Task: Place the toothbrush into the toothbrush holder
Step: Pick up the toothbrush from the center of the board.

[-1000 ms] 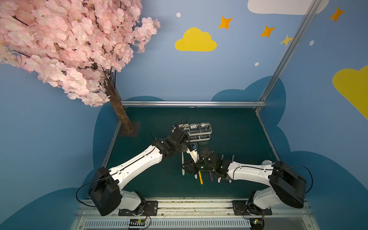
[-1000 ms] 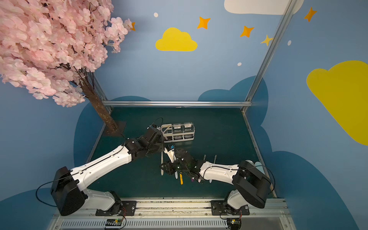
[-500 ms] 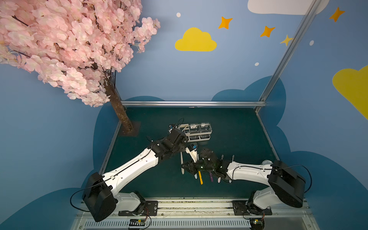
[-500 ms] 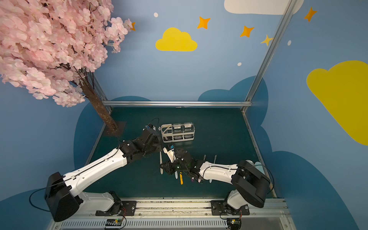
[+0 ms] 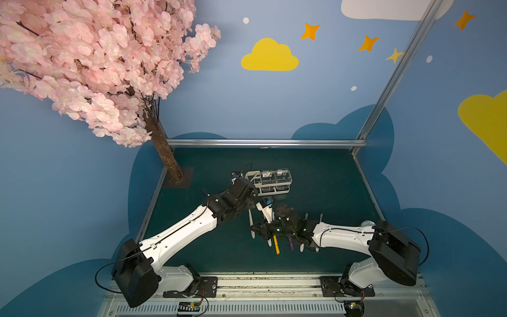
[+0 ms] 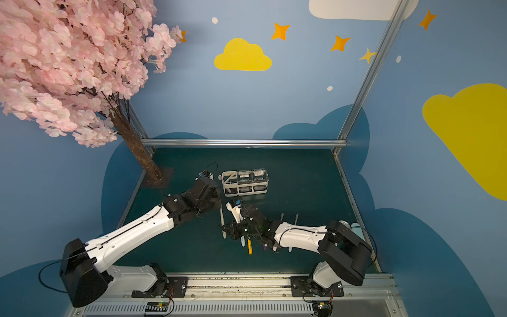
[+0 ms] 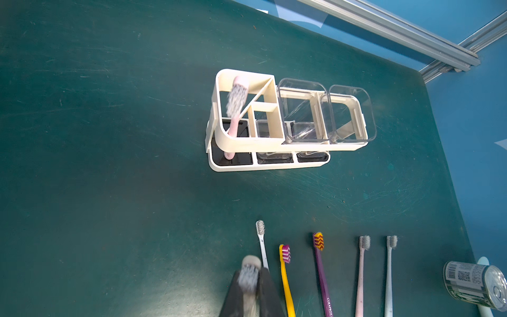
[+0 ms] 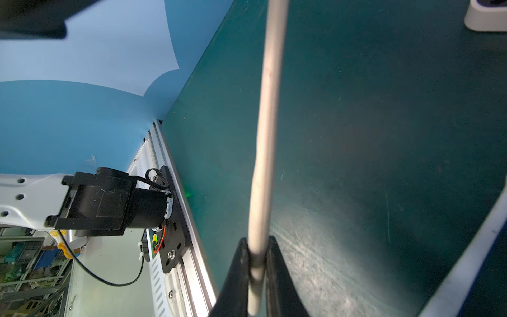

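Two pincers, one pale toothbrush

On the left, the left gripper [image 7: 251, 285] is nipped tight on the bristled head of the toothbrush [image 6: 221, 221]. Next along, the right gripper [image 8: 258, 247] is closed right down on the handle, so both have hold of it over the green table [image 5: 329, 192]. The toothbrush holder [image 5: 270, 182] stands at about one o'clock from it, apart, with a pink brush [image 7: 236, 109] leaning in its slot end. At about four o'clock a yellow brush [image 7: 285, 263] lies in a row of spares.
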### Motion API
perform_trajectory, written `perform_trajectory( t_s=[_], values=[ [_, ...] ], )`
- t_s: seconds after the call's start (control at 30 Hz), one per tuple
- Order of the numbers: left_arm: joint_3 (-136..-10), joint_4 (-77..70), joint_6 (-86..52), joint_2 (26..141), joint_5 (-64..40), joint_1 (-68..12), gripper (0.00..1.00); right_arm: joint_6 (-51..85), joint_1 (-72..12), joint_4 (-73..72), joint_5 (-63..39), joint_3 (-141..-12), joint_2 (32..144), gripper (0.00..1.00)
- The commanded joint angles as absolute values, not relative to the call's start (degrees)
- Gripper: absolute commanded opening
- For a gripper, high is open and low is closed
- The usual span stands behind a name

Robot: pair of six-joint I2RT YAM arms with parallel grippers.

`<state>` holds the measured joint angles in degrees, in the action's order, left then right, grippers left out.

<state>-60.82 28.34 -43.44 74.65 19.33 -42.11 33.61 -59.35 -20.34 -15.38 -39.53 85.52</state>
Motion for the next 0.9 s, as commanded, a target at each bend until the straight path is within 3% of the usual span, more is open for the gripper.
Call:
perform_trajectory(
  t_s=[0.0,0.13,0.2,0.3,0.87],
  values=[
    [-60.2,27.1,-43.3,74.0,19.5,-41.9,0.2,32.2,-59.9,-20.4,-16.0,-40.8,84.7,0.04],
    [-60.4,27.1,-43.0,73.3,20.0,-41.6,0.36,31.6,-59.9,-19.1,-15.4,-40.7,83.9,0.0],
    [-61.4,28.8,-43.3,72.5,20.0,-41.2,0.5,31.0,-59.9,-17.8,-14.9,-40.8,83.5,0.0],
    [-65.4,33.6,-42.3,72.1,18.6,-40.5,0.58,29.7,-59.9,-15.8,-14.1,-40.3,82.4,0.0],
    [-76.1,54.4,-43.7,75.0,-10.2,-28.1,0.63,19.4,-61.4,-3.4,-11.3,-37.4,74.9,0.0]
  ],
)
